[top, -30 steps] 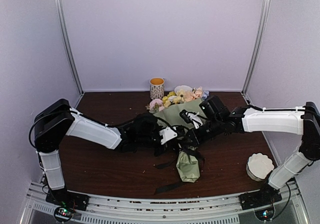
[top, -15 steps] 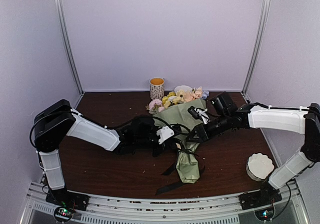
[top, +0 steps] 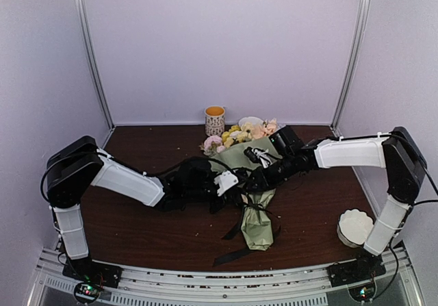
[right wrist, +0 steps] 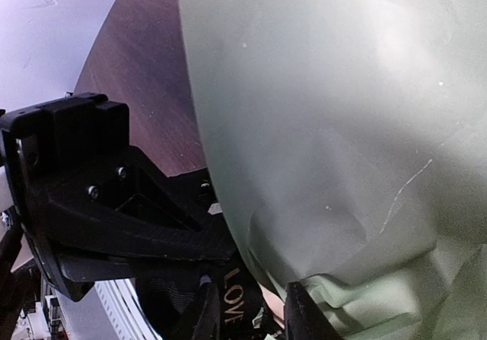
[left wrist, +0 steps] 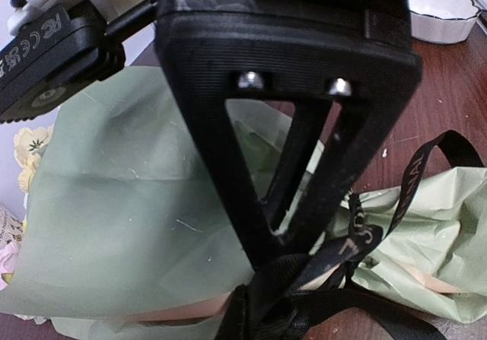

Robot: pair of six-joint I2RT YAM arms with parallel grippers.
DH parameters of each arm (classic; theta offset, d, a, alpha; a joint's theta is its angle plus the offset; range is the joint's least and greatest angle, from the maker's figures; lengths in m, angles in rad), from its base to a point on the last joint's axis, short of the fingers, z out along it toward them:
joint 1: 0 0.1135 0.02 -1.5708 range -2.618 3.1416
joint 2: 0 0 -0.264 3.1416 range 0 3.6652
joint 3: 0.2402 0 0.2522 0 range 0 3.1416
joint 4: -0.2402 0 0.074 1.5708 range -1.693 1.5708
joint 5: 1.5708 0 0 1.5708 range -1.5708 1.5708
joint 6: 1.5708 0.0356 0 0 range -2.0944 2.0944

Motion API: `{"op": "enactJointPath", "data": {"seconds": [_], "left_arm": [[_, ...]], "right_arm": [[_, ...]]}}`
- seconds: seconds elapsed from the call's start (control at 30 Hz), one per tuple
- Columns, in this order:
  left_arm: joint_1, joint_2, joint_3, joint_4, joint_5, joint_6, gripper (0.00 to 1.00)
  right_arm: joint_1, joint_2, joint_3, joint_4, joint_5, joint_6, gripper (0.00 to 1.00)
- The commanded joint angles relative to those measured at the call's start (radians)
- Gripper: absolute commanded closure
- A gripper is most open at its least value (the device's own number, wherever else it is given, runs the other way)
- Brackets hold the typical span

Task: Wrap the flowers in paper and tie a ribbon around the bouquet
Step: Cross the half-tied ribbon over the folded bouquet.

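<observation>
On the left, the left gripper (left wrist: pixel 268 250) lies low over the dark brown wooden table (top: pixel 150 231) with its two black fingers brought fully together. They seem to pinch the long narrow black ribbon with pale printed lettering (left wrist: pixel 358 237) just where it bunches at the neck of the bouquet, probably to hold that bunch tight so the binding cannot slacken while the other arm works. The bouquet lies flat in the middle of the table with its narrow foot toward the arm bases. The large thin sage-green sheet of paper (left wrist: pixel 129 203) is already rolled into a cone around the stems, with a sliver of its peach-pink face showing at the fold. The bunch of small yellow, pink and peach artificial flowers (top: pixel 239 133) spills from the wide far end, close to a small pale patterned cup with an orange inside (top: pixel 215 121) at the back. Loose ribbon trails off the foot of the cone toward the near edge. From the right, the right gripper (right wrist: pixel 251 313) meets the same neck with its fingers parted partway. The lettered ribbon runs between them, but they are not clamped on it, which reads as lining up for a fresh hold to draw the tie closed. Far right and well apart sits a small white scalloped round bowl (top: pixel 356 227), unused. By count: two arms, one bouquet, one paper sheet, one ribbon (how many loose tails it has I cannot tell), one cup, one white bowl.
</observation>
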Motion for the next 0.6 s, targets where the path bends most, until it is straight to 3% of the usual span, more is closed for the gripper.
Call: {"op": "enactJointPath", "data": {"seconds": [0.0,0.33,0.47,0.57], "left_arm": [[0.007,0.007,-0.007,0.061,0.012,-0.017,1.00],[0.007,0.008,-0.004,0.051,0.015,-0.023,1.00],[0.008,0.006,-0.004,0.050,0.019,-0.023,1.00],[0.008,0.008,-0.004,0.048,0.024,-0.024,1.00]], "right_arm": [[0.019,-0.008,-0.023,0.045,-0.056,-0.003,0.68],[0.032,0.019,0.000,0.030,-0.005,0.002,0.68],[0.032,0.015,-0.002,0.028,0.033,0.006,0.87],[0.033,-0.001,-0.005,0.031,0.069,0.010,0.94]]}}
